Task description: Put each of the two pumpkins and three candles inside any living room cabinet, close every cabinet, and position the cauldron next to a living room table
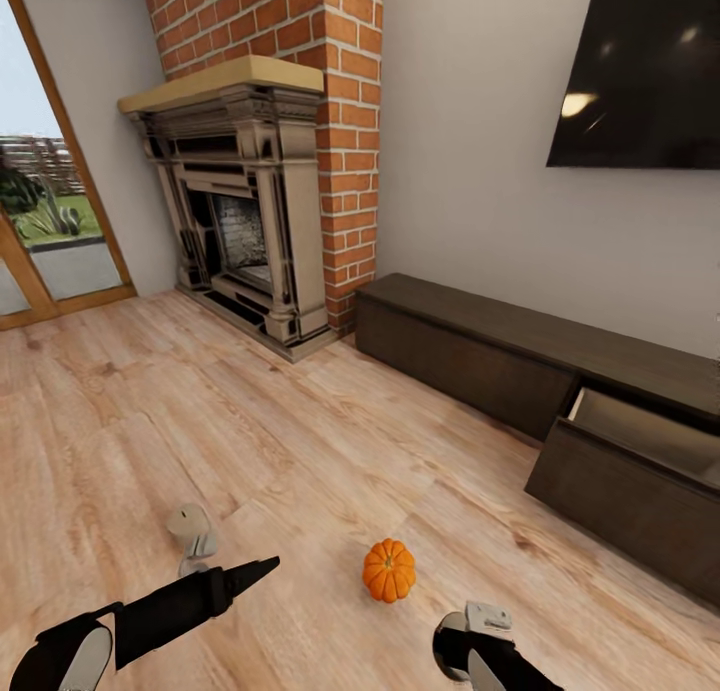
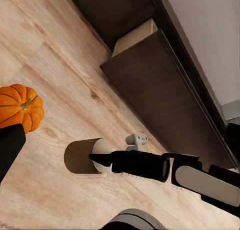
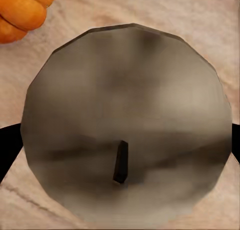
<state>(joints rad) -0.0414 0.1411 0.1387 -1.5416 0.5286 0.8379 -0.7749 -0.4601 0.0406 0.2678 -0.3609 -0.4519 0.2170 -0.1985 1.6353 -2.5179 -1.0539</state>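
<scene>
At 1 o'clock, close to the robot's base, the right gripper [image 1: 478, 636] points down over a candle [image 3: 125, 115] standing upright on the floor [image 1: 150, 411]. Its wrist cam looks straight onto the wick, w/ a dark finger at each side of the wax. Jaws straddle it, but whether they've pinched yet: can't tell. Prob. the grab step for this candle, lined up from above so the stubby thing won't tip.

Pumpkin [image 1: 388, 569] sits at 12, just beside that candle, not touching. A second candle [image 1: 192, 529] is on the floor at 11, near the left gripper [image 1: 255, 571], which holds nothing; its fingers look apart, judging by its wrist cam.

Cabinet [image 1: 470, 351] runs along the wall at 2 o'clock, w/ one drawer [image 1: 640, 441] pulled out. That's likely the drop spot, so it needs shutting after.
</scene>
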